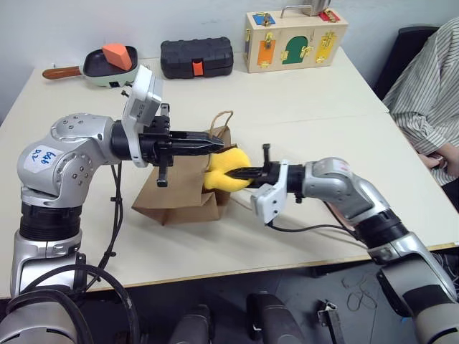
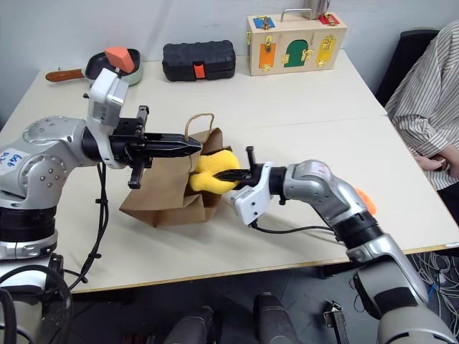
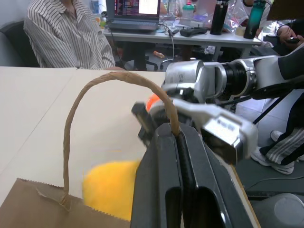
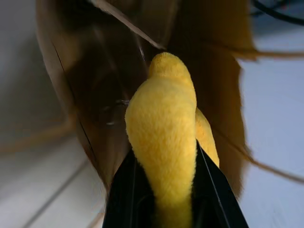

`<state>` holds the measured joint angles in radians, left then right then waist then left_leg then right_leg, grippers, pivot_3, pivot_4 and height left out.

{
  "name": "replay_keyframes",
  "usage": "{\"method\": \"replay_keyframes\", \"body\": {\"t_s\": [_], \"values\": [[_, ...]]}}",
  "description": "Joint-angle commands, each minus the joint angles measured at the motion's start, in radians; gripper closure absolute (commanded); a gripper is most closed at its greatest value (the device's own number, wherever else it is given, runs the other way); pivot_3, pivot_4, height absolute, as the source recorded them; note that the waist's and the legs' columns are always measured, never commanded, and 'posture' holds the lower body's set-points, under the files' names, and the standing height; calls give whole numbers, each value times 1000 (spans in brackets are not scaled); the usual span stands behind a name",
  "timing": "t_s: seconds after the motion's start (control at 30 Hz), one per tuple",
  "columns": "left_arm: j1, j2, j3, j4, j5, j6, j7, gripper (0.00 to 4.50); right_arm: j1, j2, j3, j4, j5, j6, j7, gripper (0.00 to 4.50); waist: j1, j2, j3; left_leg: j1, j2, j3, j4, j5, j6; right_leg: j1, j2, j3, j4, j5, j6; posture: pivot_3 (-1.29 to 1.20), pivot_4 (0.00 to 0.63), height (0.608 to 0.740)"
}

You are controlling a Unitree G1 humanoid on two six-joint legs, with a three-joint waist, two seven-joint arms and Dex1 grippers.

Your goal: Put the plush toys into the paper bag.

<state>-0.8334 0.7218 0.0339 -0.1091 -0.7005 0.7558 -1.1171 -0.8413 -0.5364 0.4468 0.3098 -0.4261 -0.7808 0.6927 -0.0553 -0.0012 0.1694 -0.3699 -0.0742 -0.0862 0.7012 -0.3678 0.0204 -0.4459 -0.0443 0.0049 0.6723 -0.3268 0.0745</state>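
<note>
Right tool (image 2: 228, 174) clamped on the yellow plush toy (image 2: 208, 173), held at the mouth of the paper bag (image 2: 168, 197), not yet dropped in. Left tool (image 1: 215, 142) pinched on the bag handle (image 3: 95, 85). Orange plush toy (image 2: 364, 199) left on the bench (image 2: 301, 115).

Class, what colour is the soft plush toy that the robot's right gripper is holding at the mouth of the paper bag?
Bright yellow. The fuzzy plush toy shows best in the right wrist view.
</note>
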Motion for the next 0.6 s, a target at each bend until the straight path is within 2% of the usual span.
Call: {"method": "replay_keyframes", "body": {"t_s": [0.03, 0.3, 0.47, 0.6], "values": [[-27, 1, 17, -20, -10, -13, -7, 4500, -90, 74, 39, 71, -47, -35, -29, 4418, 0, 0, 0, 0, 0, 0, 0, 0, 0, 0, 0, 0, 0, 0, 0, 0, 150, 740], [-13, -6, 19, -39, -14, -9, 1, 4500, -204, 250, 156, 320, -56, -62, 38, 4418, -7, 0, 0, 1, 0, -3, 1, 0, -1, 0, 0, -3, 2, 0, 0, 0, 150, 740], [3, 0, 27, -54, -20, -2, 7, 4500, -233, 314, 150, 433, -40, -48, 27, 2717, -14, 0, 0, 1, 0, -3, 1, 0, -1, 0, 0, -3, 2, 0, 0, 0, 150, 740], [10, 0, 32, -58, -20, 3, 14, 4500, -225, 298, 116, 403, -3, -55, 21, 1276, -27, 0, 0, 1, 0, -5, 1, 0, -1, 0, 0, -3, 3, 0, 0, 0, 150, 740]]}}
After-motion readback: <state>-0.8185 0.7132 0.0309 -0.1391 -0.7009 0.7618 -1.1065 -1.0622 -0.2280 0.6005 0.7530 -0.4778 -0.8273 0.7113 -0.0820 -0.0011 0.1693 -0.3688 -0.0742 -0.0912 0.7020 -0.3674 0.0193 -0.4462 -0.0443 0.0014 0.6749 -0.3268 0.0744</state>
